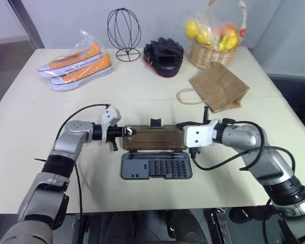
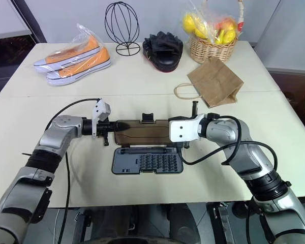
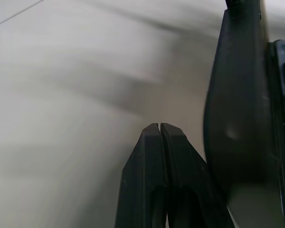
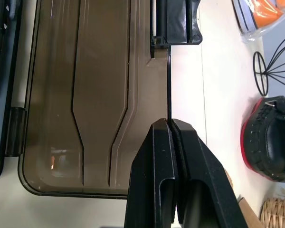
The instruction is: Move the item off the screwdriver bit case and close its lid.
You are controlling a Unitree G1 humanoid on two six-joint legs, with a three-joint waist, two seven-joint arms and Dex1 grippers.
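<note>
Paper bag (image 1: pixel 218 85) already off, lying at 1 o'clock from case (image 1: pixel 156 165), well apart. Case at bench (image 1: pixel 20 127) centre, open. Lid (image 1: pixel 155 138) thin, light, stiff, slick plastic; hinged. Push far edge nr latch tab (image 1: pixel 155 123). Left fingers (image 3: pixel 160 142) closed, empty, at lid's 9 o'clock end; right fingers (image 4: pixel 171 142) closed, empty, at its 3 o'clock end.

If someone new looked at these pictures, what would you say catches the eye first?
First, the screwdriver bit case lying open at the table's near middle, its smoky brown lid folded back flat, with the left gripper and the right gripper at the lid's two ends, jaws shut. Next, the brown paper bag lying behind on the right, clear of the case, in front of the fruit basket.
</note>
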